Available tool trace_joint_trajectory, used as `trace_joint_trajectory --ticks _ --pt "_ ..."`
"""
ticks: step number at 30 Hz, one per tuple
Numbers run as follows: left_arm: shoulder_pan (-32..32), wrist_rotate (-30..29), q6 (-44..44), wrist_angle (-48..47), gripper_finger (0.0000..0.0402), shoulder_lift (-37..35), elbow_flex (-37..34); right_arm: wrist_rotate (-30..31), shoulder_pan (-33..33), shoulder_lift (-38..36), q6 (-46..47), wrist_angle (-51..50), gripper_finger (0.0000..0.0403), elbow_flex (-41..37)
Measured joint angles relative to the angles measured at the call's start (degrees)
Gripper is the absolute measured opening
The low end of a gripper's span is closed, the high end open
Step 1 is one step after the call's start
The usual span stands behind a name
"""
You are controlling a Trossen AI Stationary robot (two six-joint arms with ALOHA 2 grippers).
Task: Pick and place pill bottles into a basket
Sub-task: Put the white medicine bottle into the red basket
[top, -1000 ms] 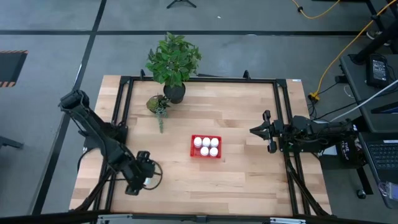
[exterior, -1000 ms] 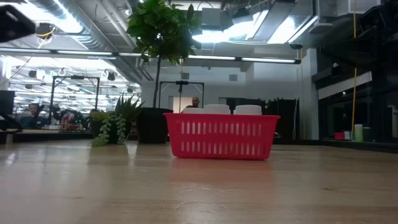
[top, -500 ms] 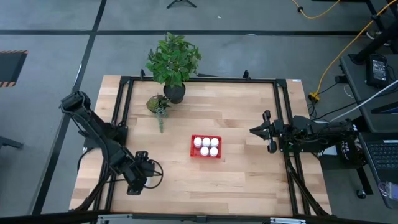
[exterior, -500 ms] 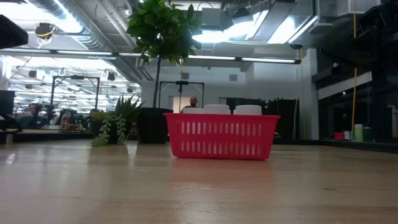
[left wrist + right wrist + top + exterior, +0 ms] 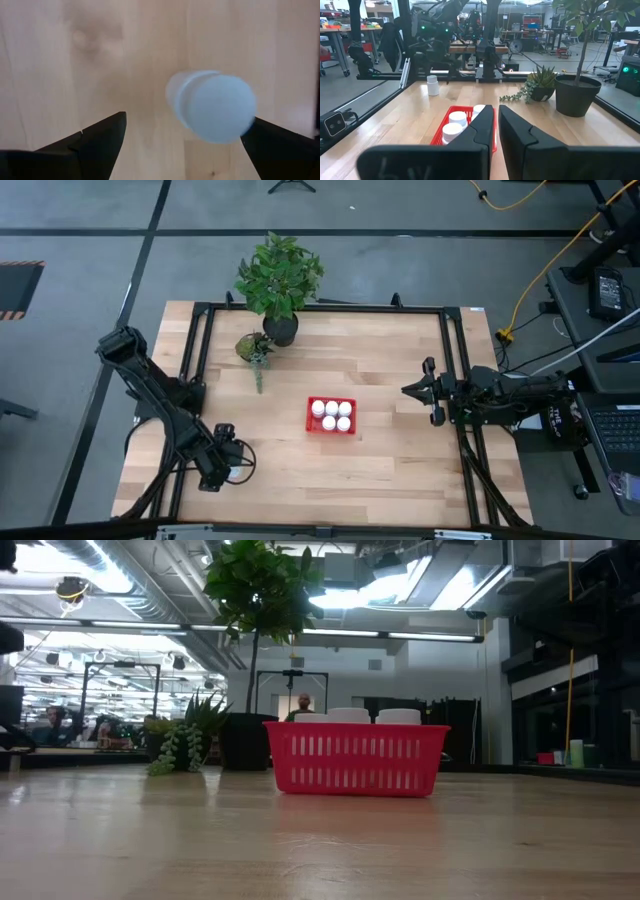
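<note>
The red basket (image 5: 331,416) stands in the middle of the table and holds several white pill bottles (image 5: 331,409). Their caps show over its rim in the low view (image 5: 372,716). One more white pill bottle (image 5: 215,105) stands upright on the table near the near left corner; it also shows in the right wrist view (image 5: 433,85). My left gripper (image 5: 222,465) is open above it, pointing down. Its fingers stand on either side of the bottle, which is close to one finger (image 5: 280,150). My right gripper (image 5: 432,395) is shut and empty, level at the table's right edge.
A tall potted plant (image 5: 280,280) and a small succulent (image 5: 254,348) stand at the far left of the table. A black frame (image 5: 320,308) runs around the table. Bare wood (image 5: 330,470) lies between the basket and the near edge.
My left gripper has gone a little toward the table's left edge, coming down near the near left corner.
</note>
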Motion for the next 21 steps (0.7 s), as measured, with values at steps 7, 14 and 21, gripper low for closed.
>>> trace_joint_trajectory --ticks 7,14,21 --pt "0.0 -0.7 0.6 1.0 0.0370 0.0 -1.9 0.0 0.0 0.0 0.0 0.0 0.0032 0.0" --pt "0.1 0.5 -0.6 7.9 0.0370 0.0 -1.8 0.0 0.0 0.0 0.0 0.0 0.0032 0.0" --pt "0.4 0.3 -0.4 10.8 0.0370 0.0 -1.8 0.0 0.0 0.0 0.0 0.0 0.0032 0.0"
